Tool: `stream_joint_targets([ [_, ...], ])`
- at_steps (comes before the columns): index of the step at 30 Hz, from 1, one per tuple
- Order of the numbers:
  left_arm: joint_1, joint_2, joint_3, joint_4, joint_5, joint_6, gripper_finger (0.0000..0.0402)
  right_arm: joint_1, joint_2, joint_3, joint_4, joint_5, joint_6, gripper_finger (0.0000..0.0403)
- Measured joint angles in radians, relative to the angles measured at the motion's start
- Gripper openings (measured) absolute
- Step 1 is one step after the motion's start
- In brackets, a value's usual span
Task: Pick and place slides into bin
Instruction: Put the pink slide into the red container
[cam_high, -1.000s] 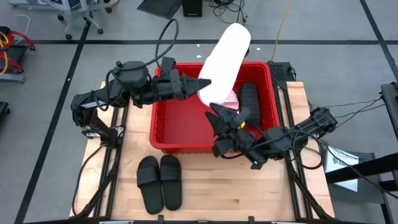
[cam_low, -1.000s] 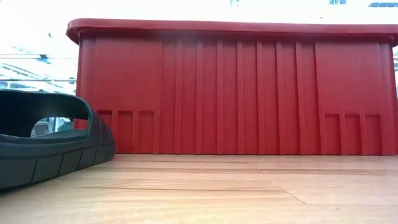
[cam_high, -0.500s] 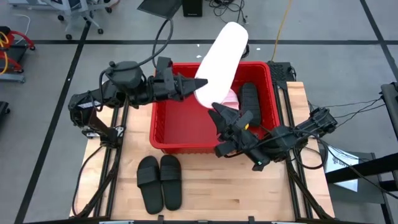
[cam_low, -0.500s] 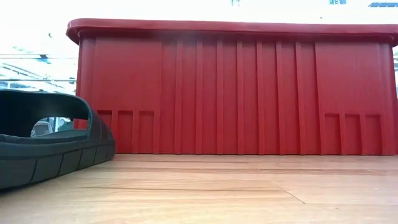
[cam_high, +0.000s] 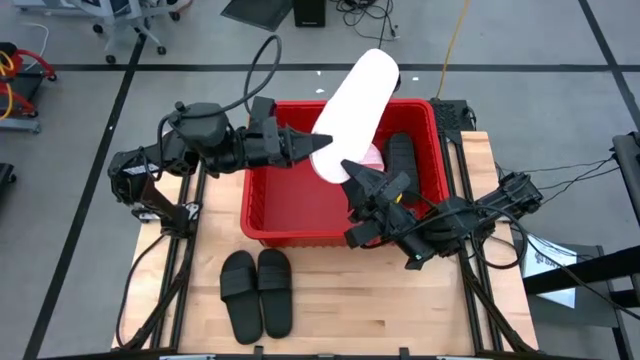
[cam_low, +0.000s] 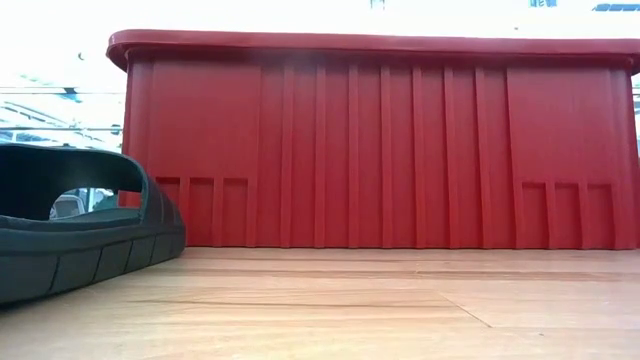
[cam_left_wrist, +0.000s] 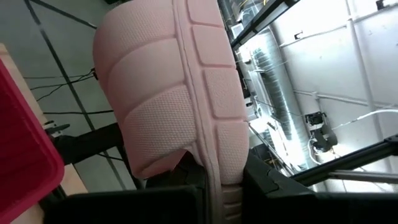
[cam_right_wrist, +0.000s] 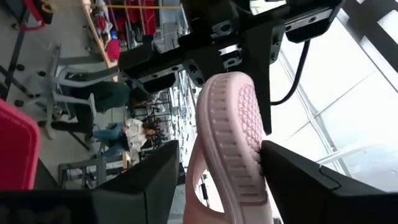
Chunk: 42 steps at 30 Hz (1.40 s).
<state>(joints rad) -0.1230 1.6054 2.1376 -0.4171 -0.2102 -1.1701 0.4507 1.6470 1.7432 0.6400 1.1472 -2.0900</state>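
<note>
While left tool (cam_high: 305, 150) clamps pink slide (cam_high: 352, 110) above bin (cam_high: 285, 200) | right tool (cam_high: 372, 183) wide beside it | low view: only bin wall, black slide (cam_low: 70, 235) on desk (cam_low: 400, 310)

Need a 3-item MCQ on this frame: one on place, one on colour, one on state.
1. Where is the pair of black slides that lies outside the bin?
A. On the floor
B. On the table in front of the bin
C. On the bin's rim

2. What colour is the slide in the left gripper?
A. Pale pink
B. Black
C. Red

3. What state is that slide in?
A. Flat on the table
B. Lying on the bin floor
C. Clamped and raised over the bin

Answers:
1 B: the high view shows the black slides side by side on the table, short of the bin.
2 A: the left gripper holds a pink slide.
3 C: the left wrist view shows its fingers closed on the slide's end, and the high view shows it sticking up above the bin.
</note>
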Motion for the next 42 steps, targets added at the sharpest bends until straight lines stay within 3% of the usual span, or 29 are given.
stream_joint_targets([
  [5,0.0,0.001,0.0,-0.001,0.005,0.009,0.0038,-0.001,0.0,0.0,0.0,-0.012,0.073,0.0182],
  [13,0.002,0.003,0.0,-0.02,0.012,0.051,0.0038,-0.004,-0.001,0.001,0.003,0.019,0.197,0.0038],
  [20,0.019,-0.005,-0.001,-0.033,0.062,0.179,0.0058,-0.004,-0.001,0.001,0.0,0.023,0.333,0.0036],
  [34,0.036,-0.013,-0.001,-0.056,0.319,0.422,0.0228,-0.008,0.0,0.0,0.156,0.064,0.479,0.0035],
  [42,0.061,-0.077,0.001,-0.195,0.301,0.56,0.0259,-0.006,-0.016,-0.001,0.156,0.108,0.582,0.0035],
])
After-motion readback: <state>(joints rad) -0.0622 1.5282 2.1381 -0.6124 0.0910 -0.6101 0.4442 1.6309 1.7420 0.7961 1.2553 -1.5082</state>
